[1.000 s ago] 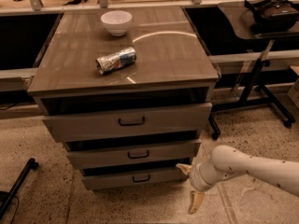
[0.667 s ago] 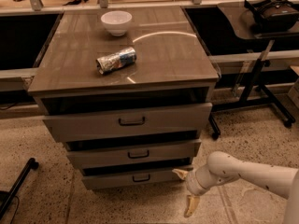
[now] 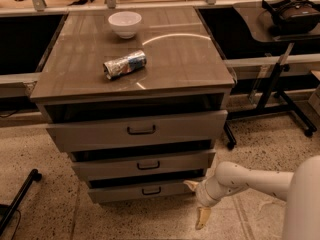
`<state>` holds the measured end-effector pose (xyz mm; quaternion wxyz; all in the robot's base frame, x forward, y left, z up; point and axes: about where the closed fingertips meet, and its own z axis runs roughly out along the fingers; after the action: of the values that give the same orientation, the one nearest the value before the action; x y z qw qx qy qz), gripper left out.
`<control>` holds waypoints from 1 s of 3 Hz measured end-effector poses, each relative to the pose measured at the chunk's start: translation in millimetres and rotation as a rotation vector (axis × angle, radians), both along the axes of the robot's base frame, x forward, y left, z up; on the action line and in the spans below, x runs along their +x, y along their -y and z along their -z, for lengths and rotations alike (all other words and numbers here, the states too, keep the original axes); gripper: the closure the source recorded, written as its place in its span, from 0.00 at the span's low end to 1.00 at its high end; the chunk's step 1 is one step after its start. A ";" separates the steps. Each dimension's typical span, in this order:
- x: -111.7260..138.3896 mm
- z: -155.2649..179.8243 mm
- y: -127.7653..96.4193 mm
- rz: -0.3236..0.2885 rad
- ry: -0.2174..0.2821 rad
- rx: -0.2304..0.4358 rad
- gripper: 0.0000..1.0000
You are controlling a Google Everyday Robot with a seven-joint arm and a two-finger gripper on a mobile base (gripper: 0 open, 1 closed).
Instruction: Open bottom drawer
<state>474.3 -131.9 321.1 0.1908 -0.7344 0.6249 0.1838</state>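
The end effector [image 3: 197,202], fingers apart and empty just right of the bottom drawer [image 3: 120,193], should centre on the small dark handle [image 3: 151,190], close firmly, then pull straight outward.

**Gripper at the bottom drawer's right end**

I've got the gripper [image 3: 198,202] low by the floor, right of the cabinet [image 3: 200,69], with its fingers spread. The upper fingertip [image 3: 191,185] sits at the right end of the bottom drawer [image 3: 120,193], and the other points down at the floor. All three drawers stand a little way out. On top are a white bowl [image 3: 125,23] and a crumpled can [image 3: 125,64], apart.
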 end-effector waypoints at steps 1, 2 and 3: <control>21.7 28.3 1.5 -0.031 0.022 -0.028 0.00; 40.0 50.2 6.5 -0.027 0.048 -0.063 0.00; 57.9 72.3 10.7 -0.014 0.081 -0.098 0.00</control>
<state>532.2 -142.5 248.8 0.1783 -0.7540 0.6198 0.1245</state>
